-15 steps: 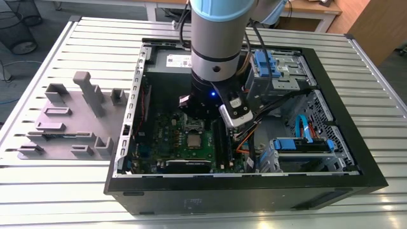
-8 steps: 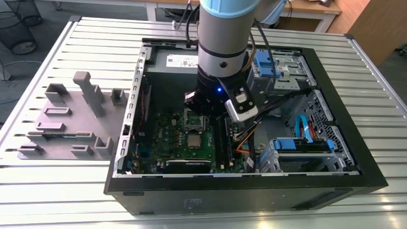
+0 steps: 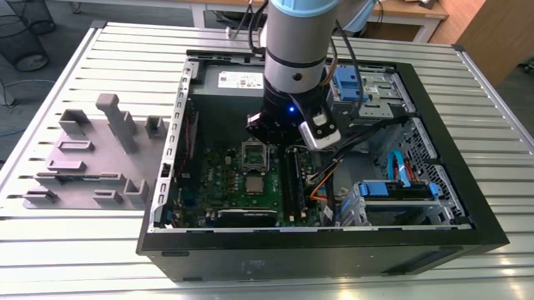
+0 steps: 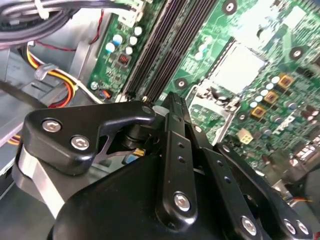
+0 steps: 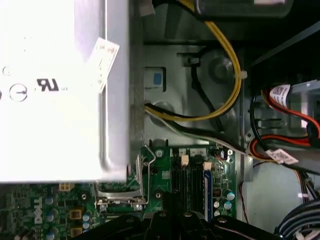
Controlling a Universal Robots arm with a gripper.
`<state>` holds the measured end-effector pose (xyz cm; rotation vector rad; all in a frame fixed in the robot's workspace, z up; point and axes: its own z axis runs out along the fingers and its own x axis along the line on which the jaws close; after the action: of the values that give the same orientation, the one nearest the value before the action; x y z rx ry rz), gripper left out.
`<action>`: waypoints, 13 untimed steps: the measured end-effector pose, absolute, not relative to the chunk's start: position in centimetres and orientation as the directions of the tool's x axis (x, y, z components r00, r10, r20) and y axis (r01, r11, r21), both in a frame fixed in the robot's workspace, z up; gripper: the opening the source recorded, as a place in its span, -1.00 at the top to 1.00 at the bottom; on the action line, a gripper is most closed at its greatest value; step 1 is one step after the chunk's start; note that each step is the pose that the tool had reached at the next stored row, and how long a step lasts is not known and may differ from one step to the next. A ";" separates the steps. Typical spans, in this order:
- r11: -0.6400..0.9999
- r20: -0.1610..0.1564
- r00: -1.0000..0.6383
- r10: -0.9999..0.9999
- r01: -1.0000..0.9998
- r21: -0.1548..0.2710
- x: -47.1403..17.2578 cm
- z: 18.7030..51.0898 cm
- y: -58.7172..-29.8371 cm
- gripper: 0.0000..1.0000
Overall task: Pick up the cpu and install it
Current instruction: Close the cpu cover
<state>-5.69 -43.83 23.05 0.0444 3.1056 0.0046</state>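
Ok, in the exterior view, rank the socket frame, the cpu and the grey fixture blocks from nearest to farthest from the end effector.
1. The socket frame: on the motherboard, just below the end effector.
2. The cpu: on the same board, just beyond the frame, toward the camera.
3. The grey fixture blocks: outside the case, at the exterior view's left.

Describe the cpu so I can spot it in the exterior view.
Look inside the open black computer case, on the green motherboard. The cpu is the small flat square just below the hinged socket frame in the exterior view. Its solid silver-grey top sets it apart from the frame's dark hollow centre.
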 end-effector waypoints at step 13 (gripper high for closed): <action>0.992 -0.039 -0.991 -0.127 -0.128 0.003 -5.7 22.4 -43.6 0.80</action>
<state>-5.69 -43.61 22.37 -0.1984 3.0967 0.0087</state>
